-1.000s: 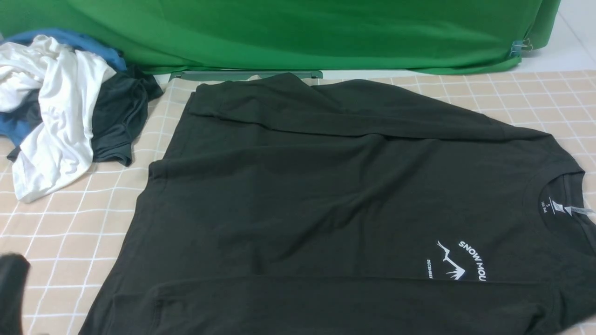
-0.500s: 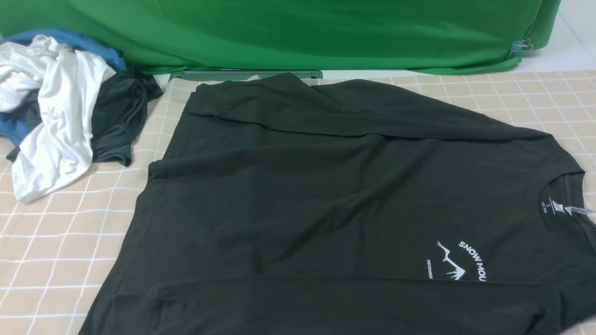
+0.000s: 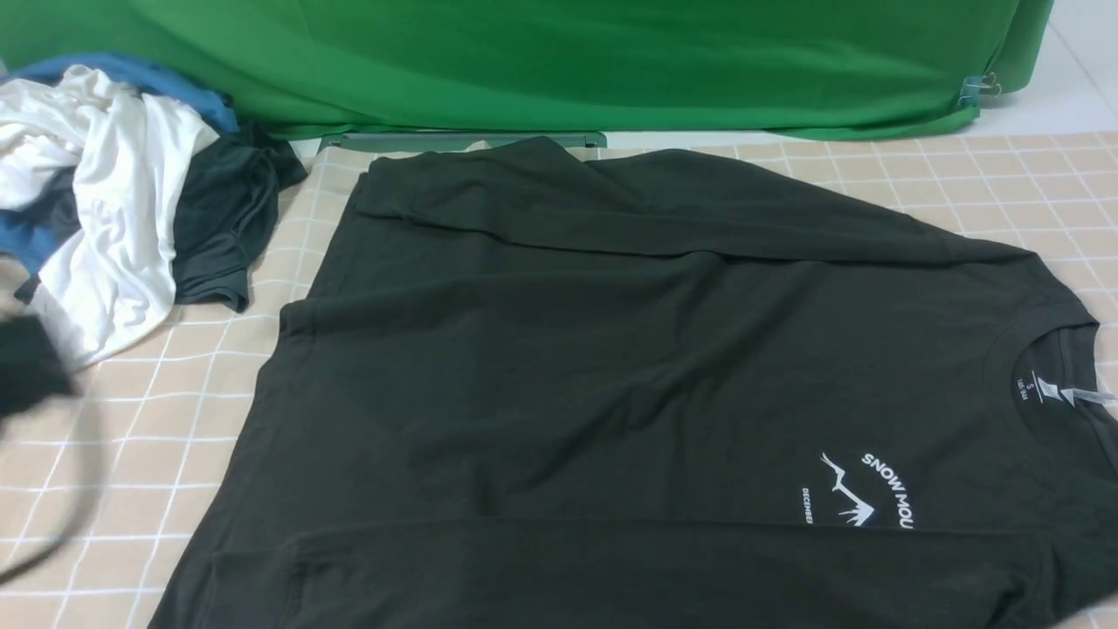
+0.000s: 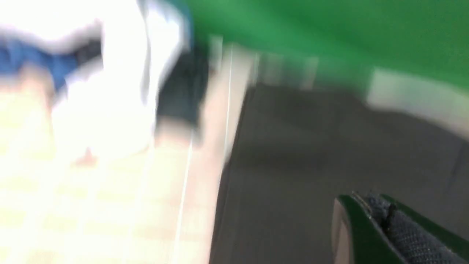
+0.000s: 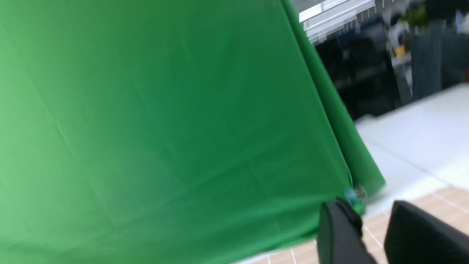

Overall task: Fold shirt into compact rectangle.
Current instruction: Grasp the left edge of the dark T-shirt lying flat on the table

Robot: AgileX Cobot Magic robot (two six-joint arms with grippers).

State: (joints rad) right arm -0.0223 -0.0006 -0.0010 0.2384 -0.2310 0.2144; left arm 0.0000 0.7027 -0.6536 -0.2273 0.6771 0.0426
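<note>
The shirt (image 3: 611,376), very dark green-black, lies spread flat across the checked cloth. Its sleeves are folded in over the body along the far and near edges. The round collar with its white label (image 3: 1044,384) points right, and the white mountain logo (image 3: 860,489) sits near it. My left arm (image 3: 26,367) shows as a dark blur at the left edge, clear of the shirt. In the left wrist view my left gripper (image 4: 370,203) is shut on nothing above the shirt (image 4: 311,165). My right gripper (image 5: 370,216) is open and empty, facing the green backdrop.
A pile of white, blue and dark grey clothes (image 3: 113,201) lies at the back left. The green backdrop (image 3: 568,61) hangs along the table's far edge, with a clip (image 3: 978,87) at its right end. Bare checked cloth (image 3: 131,454) lies left of the shirt.
My left arm, at the bottom left corner a second ago and then out of view, is back as a blur higher along the left edge. The shirt has not moved.
</note>
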